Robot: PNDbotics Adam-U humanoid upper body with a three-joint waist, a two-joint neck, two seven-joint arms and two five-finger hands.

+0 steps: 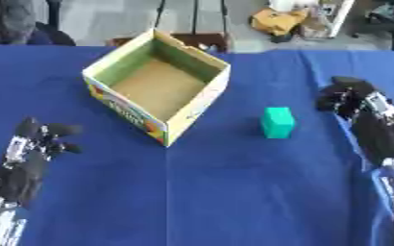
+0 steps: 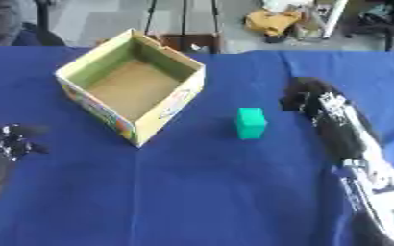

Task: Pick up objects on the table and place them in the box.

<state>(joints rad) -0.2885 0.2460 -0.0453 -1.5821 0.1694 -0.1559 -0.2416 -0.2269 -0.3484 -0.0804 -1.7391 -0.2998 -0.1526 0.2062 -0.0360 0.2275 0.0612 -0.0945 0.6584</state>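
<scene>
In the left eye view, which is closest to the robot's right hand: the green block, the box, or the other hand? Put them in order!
From the right hand:
1. Green block, just to its left on the blue cloth.
2. Box, farther left, past the block.
3. Left hand, farthest, at the left edge.

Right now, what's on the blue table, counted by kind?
Box: 1
Green block: 1
Robot hands: 0, both are held above the table
Total: 2
</scene>
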